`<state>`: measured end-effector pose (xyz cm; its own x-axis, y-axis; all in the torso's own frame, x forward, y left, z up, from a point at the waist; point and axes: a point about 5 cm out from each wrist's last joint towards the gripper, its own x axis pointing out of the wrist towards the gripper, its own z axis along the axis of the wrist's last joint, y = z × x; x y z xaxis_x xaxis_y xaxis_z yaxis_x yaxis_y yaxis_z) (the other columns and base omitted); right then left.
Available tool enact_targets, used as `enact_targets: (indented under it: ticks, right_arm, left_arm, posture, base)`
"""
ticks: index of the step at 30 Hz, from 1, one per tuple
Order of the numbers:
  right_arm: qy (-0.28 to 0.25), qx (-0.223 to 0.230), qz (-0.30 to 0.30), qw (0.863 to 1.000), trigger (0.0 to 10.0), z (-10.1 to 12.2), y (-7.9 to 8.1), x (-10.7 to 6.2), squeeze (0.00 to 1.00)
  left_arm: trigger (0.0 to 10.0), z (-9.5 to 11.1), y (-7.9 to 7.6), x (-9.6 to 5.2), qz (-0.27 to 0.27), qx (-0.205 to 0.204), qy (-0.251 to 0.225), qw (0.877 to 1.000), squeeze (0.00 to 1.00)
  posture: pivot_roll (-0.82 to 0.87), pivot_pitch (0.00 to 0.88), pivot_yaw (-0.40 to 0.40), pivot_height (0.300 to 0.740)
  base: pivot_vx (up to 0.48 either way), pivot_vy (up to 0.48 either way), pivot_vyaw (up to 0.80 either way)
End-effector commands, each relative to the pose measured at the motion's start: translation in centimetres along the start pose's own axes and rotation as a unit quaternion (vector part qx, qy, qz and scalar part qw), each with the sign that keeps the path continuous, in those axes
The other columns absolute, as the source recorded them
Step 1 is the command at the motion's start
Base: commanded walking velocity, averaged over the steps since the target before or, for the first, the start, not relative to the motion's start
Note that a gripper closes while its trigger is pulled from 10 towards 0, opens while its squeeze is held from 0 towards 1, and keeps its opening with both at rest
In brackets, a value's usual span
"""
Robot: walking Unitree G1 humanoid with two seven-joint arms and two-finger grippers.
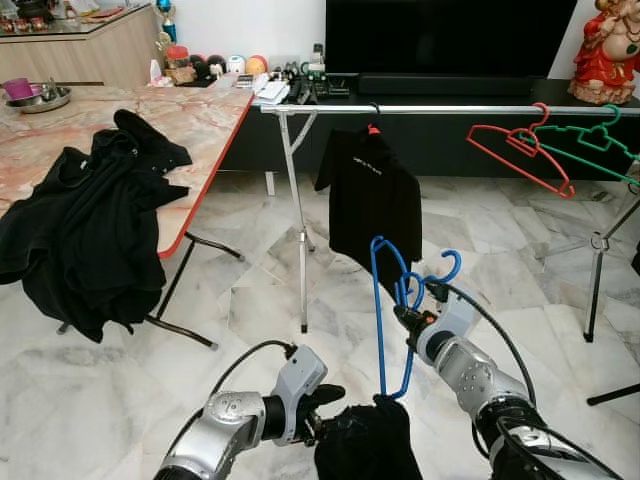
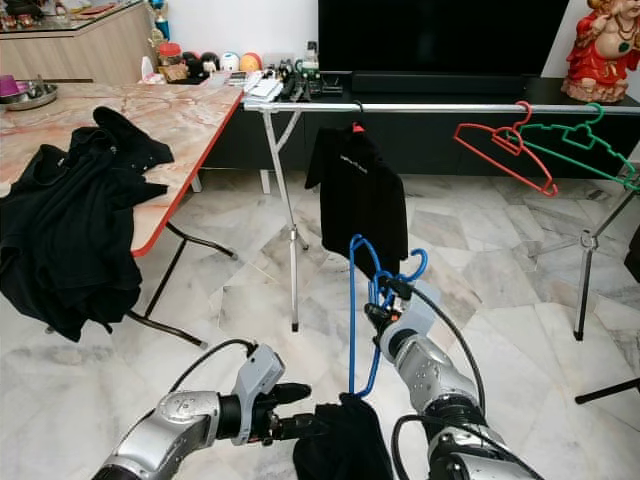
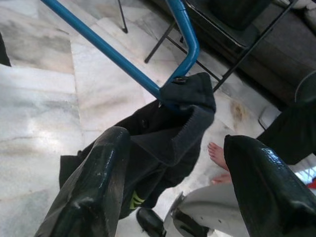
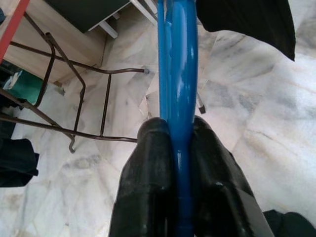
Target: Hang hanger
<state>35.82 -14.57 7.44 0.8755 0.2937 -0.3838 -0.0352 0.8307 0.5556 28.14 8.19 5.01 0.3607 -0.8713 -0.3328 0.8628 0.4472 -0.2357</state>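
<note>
My right gripper (image 1: pixel 412 312) is shut on a blue hanger (image 1: pixel 381 300), held upright in front of me, its hook (image 1: pixel 447 268) pointing right. In the right wrist view the fingers (image 4: pixel 150 197) clamp the blue hanger (image 4: pixel 177 74). A black garment (image 1: pixel 368 440) hangs bunched from the hanger's low corner. My left gripper (image 1: pixel 325 410) is open just left of that garment; in the left wrist view its fingers (image 3: pixel 94 182) stand on either side of the black garment (image 3: pixel 168 133). The silver rail (image 1: pixel 440 109) runs across ahead, with a black shirt (image 1: pixel 372 195) hanging from it.
A red hanger (image 1: pixel 520 150) and a green hanger (image 1: pixel 590 140) hang on the rail at right. A marble table (image 1: pixel 200 125) at left carries a heap of black clothes (image 1: pixel 85 220). A TV stand (image 1: pixel 450 90) is behind the rail. The floor is marble tile.
</note>
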Motion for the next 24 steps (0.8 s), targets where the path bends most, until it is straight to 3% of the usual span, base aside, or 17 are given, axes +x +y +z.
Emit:
enact_targets:
  ticks: [1, 11, 22, 23, 24]
  right_arm:
    - [-0.02, -0.004, 0.023, 1.0, 10.0, 1.5, 1.3, 0.2, 0.0]
    - [-0.025, -0.01, 0.051, 0.998, 10.0, 2.4, 2.5, 0.2, 0.0]
    - [-0.006, -0.016, 0.07, 0.997, 10.0, 1.7, 3.3, 0.2, 0.0]
    - [-0.005, -0.015, 0.07, 0.997, 10.0, 1.7, 3.3, 0.2, 0.0]
    - [-0.005, -0.015, 0.07, 0.997, 10.0, 1.7, 3.3, 0.1, 0.0]
  left_arm:
    - [10.0, -0.1, 0.2, 0.0, 0.003, 0.005, 0.003, 1.0, 0.0]
    - [10.0, 0.1, 0.3, 0.4, 0.003, 0.007, -0.001, 1.0, 0.0]
    - [10.0, 0.7, 0.3, 0.6, -0.016, 0.001, -0.018, 1.0, 0.0]
    - [7.7, 0.8, 0.3, 0.6, -0.019, 0.001, -0.02, 1.0, 0.0]
    - [4.8, 0.8, 0.2, 0.7, -0.024, 0.002, -0.021, 0.999, 0.0]
  posture:
    - [0.02, 0.06, -0.026, 0.74]
    - [0.01, 0.052, -0.024, 0.74]
    - [0.01, 0.039, -0.024, 0.74]
    - [0.01, 0.038, -0.023, 0.74]
    - [0.01, 0.037, -0.023, 0.74]
  base:
    - [0.0, 0.0, 0.0]
    - [0.0, 0.0, 0.0]
    - [0.0, 0.0, 0.0]
    - [0.0, 0.0, 0.0]
    - [0.0, 0.0, 0.0]
